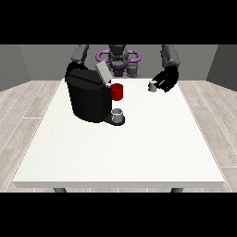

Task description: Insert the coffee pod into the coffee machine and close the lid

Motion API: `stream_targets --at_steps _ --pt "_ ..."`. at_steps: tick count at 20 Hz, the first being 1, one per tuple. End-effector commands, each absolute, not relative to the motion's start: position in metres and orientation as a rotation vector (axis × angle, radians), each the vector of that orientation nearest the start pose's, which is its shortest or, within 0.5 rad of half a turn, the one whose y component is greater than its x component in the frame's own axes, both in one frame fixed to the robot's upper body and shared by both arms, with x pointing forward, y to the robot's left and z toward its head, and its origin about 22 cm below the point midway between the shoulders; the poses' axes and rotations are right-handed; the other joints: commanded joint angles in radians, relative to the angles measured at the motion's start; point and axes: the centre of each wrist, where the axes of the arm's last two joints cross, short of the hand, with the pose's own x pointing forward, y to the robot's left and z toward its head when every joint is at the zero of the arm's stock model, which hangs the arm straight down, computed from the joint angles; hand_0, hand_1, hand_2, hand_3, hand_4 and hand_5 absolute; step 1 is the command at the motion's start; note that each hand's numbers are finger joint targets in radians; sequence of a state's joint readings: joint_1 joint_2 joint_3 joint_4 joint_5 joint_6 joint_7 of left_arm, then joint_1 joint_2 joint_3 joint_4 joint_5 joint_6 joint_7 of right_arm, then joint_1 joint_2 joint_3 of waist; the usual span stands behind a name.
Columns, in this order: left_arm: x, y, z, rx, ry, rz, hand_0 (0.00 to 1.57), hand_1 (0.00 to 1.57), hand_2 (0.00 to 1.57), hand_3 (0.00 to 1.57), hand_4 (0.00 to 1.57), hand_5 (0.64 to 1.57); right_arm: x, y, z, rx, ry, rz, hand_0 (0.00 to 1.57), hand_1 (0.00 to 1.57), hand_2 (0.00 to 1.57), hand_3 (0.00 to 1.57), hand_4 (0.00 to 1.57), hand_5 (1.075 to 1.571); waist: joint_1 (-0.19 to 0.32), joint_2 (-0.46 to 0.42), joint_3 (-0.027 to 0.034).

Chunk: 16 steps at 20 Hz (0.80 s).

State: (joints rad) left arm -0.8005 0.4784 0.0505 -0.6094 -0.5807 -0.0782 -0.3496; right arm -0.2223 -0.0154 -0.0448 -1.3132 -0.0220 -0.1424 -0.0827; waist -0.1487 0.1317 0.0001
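Coffee pod point(152, 86) sits pinched in the fingers of the hand at the view's right point(165, 80), coffee machine point(90, 96) lid point(102, 73) raised.

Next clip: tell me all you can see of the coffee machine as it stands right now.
The coffee machine is a bulky, glossy black, rounded body standing upright on the left part of the white table. Its grey lid is tilted up, open. A red part juts from its right side, above a dark base that carries a small grey cup. Neither hand visibly touches it.
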Motion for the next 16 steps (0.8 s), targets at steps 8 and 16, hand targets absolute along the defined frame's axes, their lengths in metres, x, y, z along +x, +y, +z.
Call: stream_targets --at_steps 8,16 --pt "0.437 0.28 0.124 0.589 -1.573 -0.924 1.25 1.25 1.33 1.28 0.54 1.571 0.297 -0.225 -0.015 -0.046 -1.608 -0.079 0.0 0.0 0.0 0.0 0.52 1.571 -0.03 -0.025 0.0002" --pt "0.451 0.294 0.195 0.677 -1.669 -0.815 1.21 1.21 1.25 1.2 0.51 1.571 0.311 -0.202 0.022 -0.083 -1.677 -0.022 0.0 0.0 0.0 0.0 0.51 1.571 -0.115 0.048 -0.0003"
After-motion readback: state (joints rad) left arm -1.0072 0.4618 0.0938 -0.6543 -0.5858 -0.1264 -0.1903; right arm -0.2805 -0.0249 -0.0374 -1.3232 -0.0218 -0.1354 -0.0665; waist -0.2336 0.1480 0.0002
